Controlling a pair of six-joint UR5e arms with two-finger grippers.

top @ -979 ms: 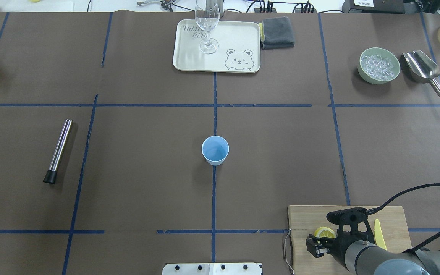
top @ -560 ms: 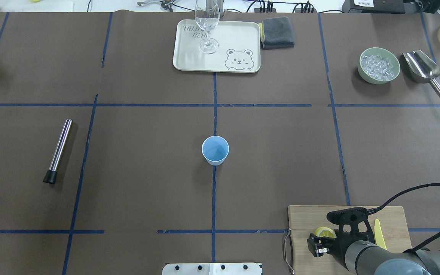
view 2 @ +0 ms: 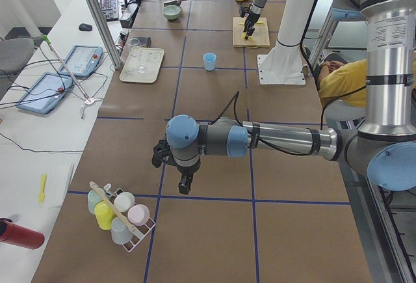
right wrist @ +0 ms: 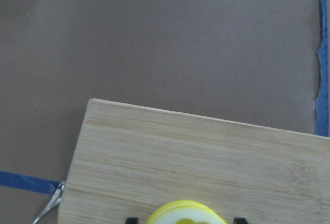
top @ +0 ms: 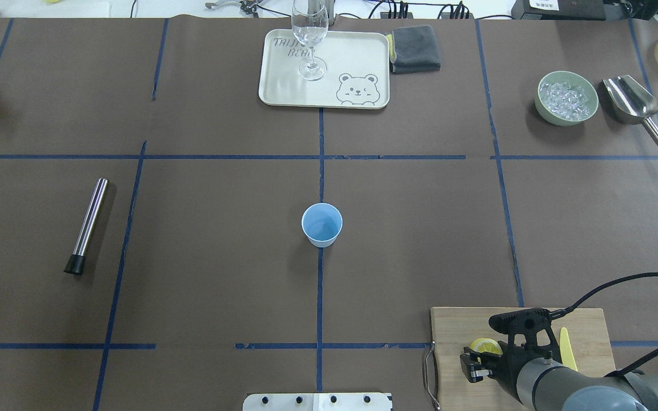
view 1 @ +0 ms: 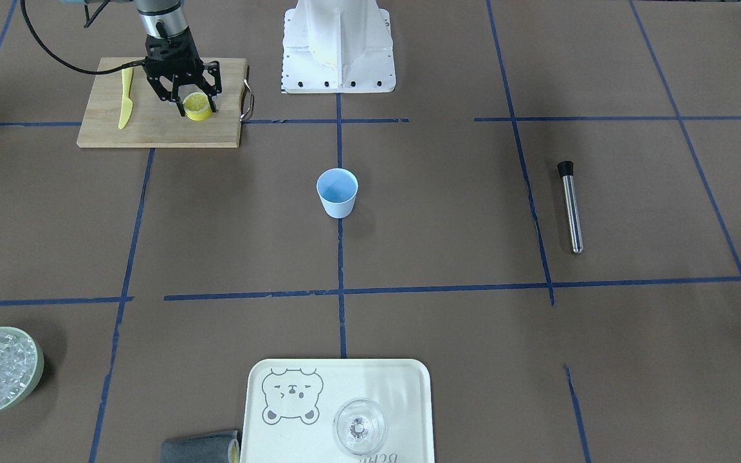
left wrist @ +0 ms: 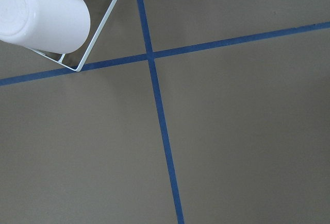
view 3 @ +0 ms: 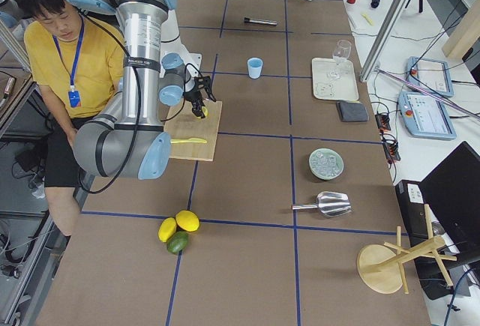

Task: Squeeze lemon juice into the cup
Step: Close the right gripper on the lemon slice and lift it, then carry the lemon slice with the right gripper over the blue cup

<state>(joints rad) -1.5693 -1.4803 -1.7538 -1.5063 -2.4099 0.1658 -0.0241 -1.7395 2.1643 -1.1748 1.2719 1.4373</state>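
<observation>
The right hand [view 1: 198,108] straddles the one lemon [view 1: 197,103] on the single cutting board [view 1: 152,132]. Its fingers are parted, gripping the lemon, and closer together than a second ago. One cup [view 1: 337,193] stands well apart, mid-surface. The wrist view cuts off the lemon's lower part. The left hand [view 2: 184,184] is empty, but too unclear to tell how far it is open.

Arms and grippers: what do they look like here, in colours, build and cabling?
Both arms are silver-grey tubes with pale blue caps on rounded grey joints; see the left arm and right arm. The right gripper is a black skeletal linkage with two fingers, fed by a loose black cable. No markings are legible.
</observation>
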